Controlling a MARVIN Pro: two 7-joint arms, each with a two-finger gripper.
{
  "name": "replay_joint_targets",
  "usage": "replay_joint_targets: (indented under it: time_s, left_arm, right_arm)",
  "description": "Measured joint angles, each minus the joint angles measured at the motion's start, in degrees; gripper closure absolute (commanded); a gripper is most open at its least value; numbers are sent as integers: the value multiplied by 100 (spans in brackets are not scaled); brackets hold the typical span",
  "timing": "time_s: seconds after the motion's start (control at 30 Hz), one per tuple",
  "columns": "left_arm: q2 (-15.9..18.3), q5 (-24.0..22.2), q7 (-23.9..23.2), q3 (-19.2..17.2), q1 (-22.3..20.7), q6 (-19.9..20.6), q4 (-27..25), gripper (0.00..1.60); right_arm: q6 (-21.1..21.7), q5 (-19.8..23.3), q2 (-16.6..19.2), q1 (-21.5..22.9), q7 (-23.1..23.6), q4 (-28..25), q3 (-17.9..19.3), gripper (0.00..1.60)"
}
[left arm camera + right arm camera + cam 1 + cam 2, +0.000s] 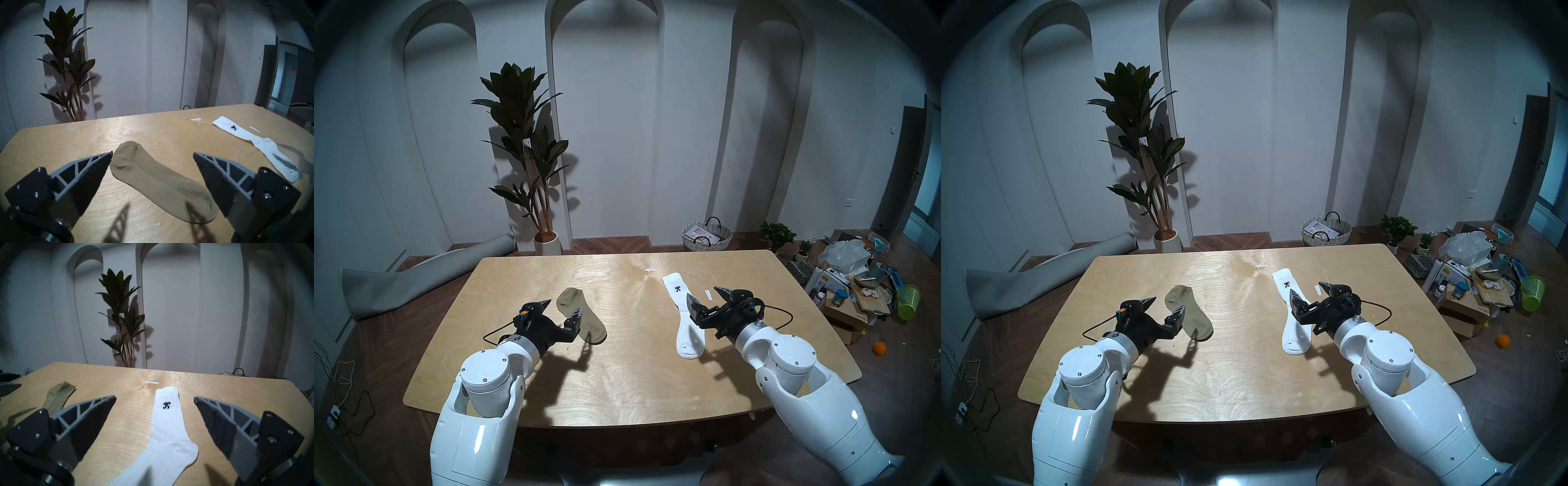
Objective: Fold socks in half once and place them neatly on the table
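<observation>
Head views alone show the whole large light plywood worktop (629, 380) with rounded corners, both white arms, a rolled grey rug (415, 275) on the dark wood floor at left, a woven basket (707, 237) behind the far edge, and a clutter pile with a green mesh bin (908, 301) at right; wrist views cut all that floor stuff off apart from the basket's top, but give closer looks at fabric. Room: pale walls with three arched recesses, one tall dark-leaved potted plant (521, 142) behind the worktop. Two socks, both flat and unfolded on the worktop, well apart: one long white crew sock (683, 319) with a small black emblem on the right half, cuff away from the robot; one short olive-brown ribbed ankle sock (582, 314) left of centre. Left wrist view shows the olive ribbing and toe seam; right wrist view shows the emblem clearly. Two small white paper strips (651, 269), one beyond the white cuff, one right of it. Two grippers: left gripper (562, 307) above the olive sock, fingers spread wide, empty; right gripper (707, 295) above the white sock, fingers spread wide, empty.
</observation>
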Motion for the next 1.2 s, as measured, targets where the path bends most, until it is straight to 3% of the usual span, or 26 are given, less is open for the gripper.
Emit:
replay_joint_targets:
  time_s: [0.23, 0.37, 0.73, 1.03, 1.2]
  left_arm:
    - [109, -124, -193, -81, -100, 225, -54, 0]
    - [161, -242, -319, -148, -171, 438, -74, 0]
    - [245, -568, -605, -287, -369, 1018, -33, 0]
    - [395, -828, -912, -384, -733, 1521, 307, 0]
    - [479, -848, -966, -235, -1029, 1730, 608, 0]
  right_arm:
    - [395, 423, 431, 178, 749, 8, 326, 0]
    - [729, 884, 646, 296, 1250, 226, 509, 0]
    - [1529, 1840, 1074, 579, 2216, 665, 617, 0]
    - [2190, 2690, 1318, 814, 3061, 1000, 855, 0]
    - [2576, 3004, 1491, 988, 3490, 1366, 1031, 0]
